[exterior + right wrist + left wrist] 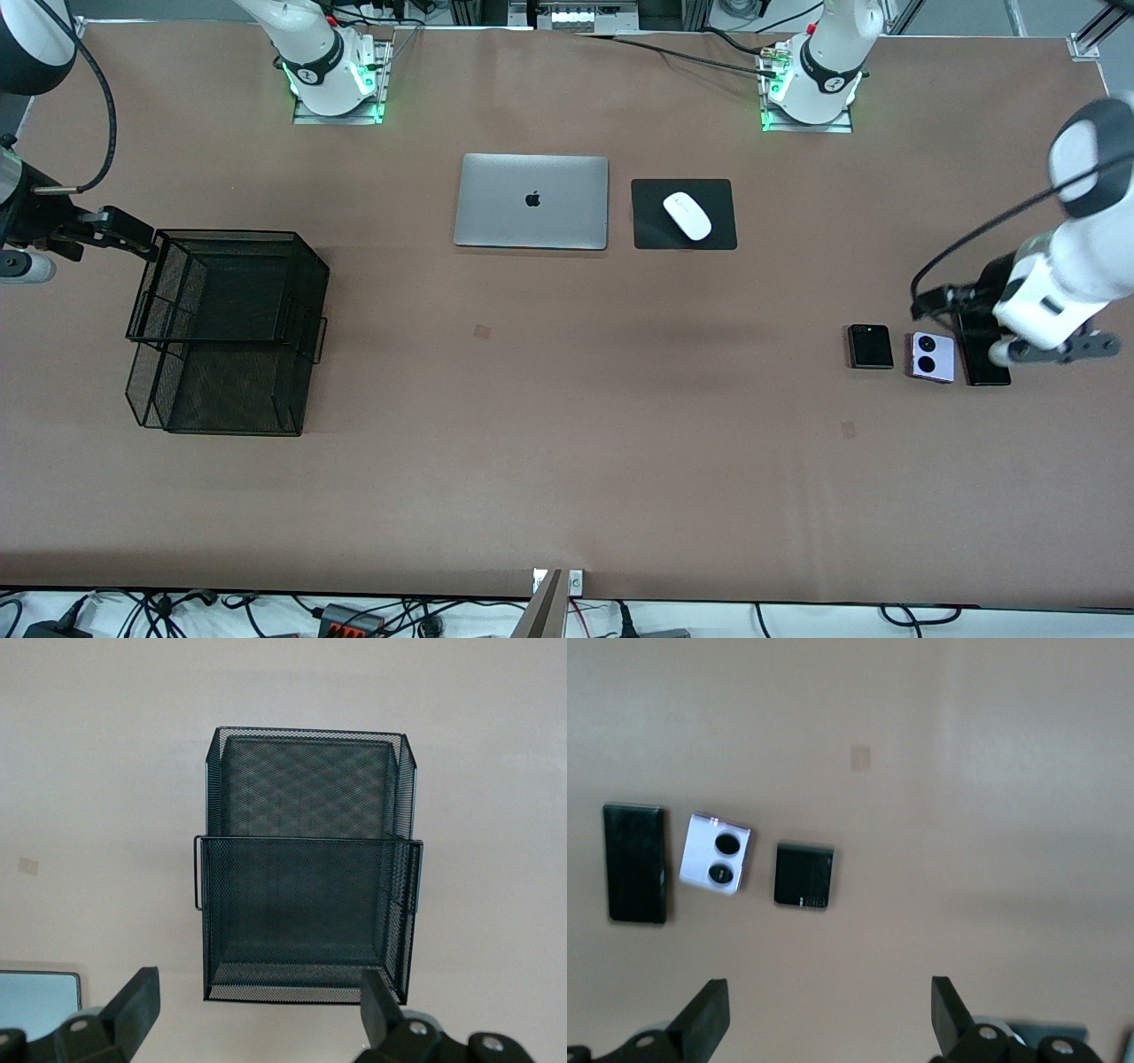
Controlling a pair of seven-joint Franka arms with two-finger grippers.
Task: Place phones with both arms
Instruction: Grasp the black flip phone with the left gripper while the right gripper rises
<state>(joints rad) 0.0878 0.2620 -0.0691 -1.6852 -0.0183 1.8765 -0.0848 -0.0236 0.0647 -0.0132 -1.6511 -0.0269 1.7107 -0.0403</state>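
We are holding our left gripper [824,1023] wide open and empty over the three phones [715,853], our right gripper [252,1019] likewise over the mesh basket [306,904].

Brown tabletop [567,443], bearing laptop [532,201], mouse pad [651,230], mesh basket [226,328], black flip phone [870,346], lavender phone [932,357], black slab phone [979,359].

Black flip phone [871,346], lavender phone [933,357] with black circles, black mesh basket [226,328], silver laptop [532,201].

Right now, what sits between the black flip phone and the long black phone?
The lavender phone lies between the black flip phone and the long black phone, touching neither; the left wrist view shows it best.
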